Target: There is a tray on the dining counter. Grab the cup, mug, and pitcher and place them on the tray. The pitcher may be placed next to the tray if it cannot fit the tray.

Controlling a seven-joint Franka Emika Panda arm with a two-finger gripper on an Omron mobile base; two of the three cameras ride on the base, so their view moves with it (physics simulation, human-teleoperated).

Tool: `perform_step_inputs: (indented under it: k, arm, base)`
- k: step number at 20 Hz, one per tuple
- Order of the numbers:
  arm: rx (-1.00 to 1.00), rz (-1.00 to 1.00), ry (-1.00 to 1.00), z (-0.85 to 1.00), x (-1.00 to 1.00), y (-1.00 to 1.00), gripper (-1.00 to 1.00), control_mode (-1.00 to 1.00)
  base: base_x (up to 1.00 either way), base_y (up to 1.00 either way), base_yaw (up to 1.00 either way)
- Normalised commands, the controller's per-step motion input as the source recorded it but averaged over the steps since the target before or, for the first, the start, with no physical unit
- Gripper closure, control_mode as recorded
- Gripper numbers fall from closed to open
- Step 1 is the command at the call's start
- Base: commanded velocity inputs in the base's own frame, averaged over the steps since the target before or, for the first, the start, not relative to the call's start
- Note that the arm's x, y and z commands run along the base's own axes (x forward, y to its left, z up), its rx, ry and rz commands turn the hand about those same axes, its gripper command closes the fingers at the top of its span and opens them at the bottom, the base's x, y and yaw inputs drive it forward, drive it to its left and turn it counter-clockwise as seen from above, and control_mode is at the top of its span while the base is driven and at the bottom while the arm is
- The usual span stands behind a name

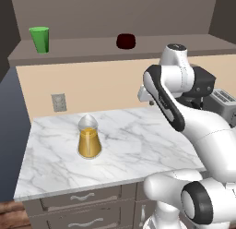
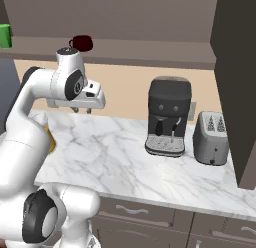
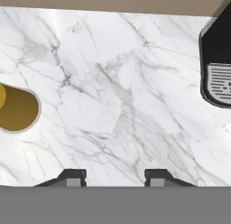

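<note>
Gripper: the gripper [image 3: 115,177] hangs above bare marble worktop [image 1: 133,145], jaws apart with nothing between them.
Pitcher: the amber pitcher [image 1: 88,137] stands upright on the worktop's left part, well apart from the gripper.
Cup: the green cup [image 1: 40,39] sits at the far left of the shelf [image 1: 83,47] above.
Mug: the dark maroon mug [image 1: 125,41] sits on that shelf, further right.
Appliances: a coffee machine [image 2: 169,123] and toaster [image 2: 212,137] stand at the right.
Progress: by my reading nothing is placed yet; all three pickups remain.

one pitcher [image 1: 88,141], one cup [image 1: 40,39], one mug [image 1: 125,41], one coffee machine [image 2: 168,117], one toaster [image 2: 212,137]
</note>
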Motion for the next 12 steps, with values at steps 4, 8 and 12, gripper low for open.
perform_step_inputs:
  k: [4,8,12]
  arm:
    - [0.00,0.00,-0.03,0.00,-0.14,0.02,-1.00,-1.00]
    - [0.00,0.01,-0.08,0.17,-0.14,0.11,-1.00,-1.00]
    - [0.00,0.00,-0.11,0.29,-0.18,0.27,-1.00,-1.00]
  base:
    - [0.00,0.00,0.00]
    - [0.00,0.00,0.00]
    - [0.00,0.00,0.00]
